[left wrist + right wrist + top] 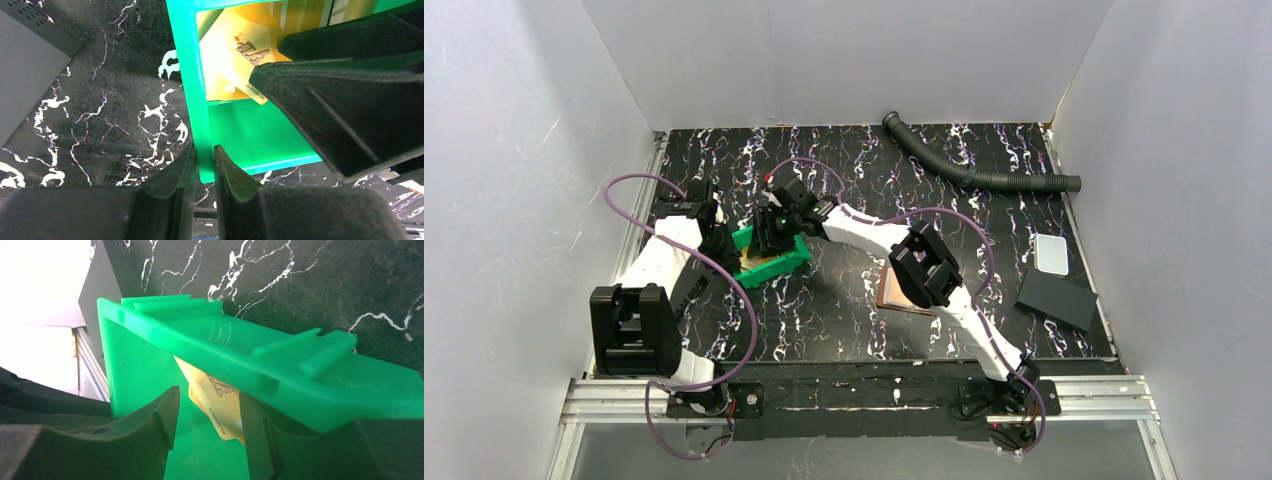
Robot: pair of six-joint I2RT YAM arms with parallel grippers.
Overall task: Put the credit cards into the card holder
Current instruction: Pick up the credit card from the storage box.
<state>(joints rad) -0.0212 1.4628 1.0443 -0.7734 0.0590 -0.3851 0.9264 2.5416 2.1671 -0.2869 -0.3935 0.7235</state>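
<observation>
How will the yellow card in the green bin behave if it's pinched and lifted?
Probably stiff yet slightly springy: the card is thin and sits tilted in the bin without sagging. Likely slippery, since card and bin both look glossy. Seemingly light, so a nudge may slide it rather than lift it.

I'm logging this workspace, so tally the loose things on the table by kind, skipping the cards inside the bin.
Green bin: 1
Brown card holder: 1
Corrugated hose: 1
Pale plate: 1
Dark sheets: 2
Total: 6
</observation>
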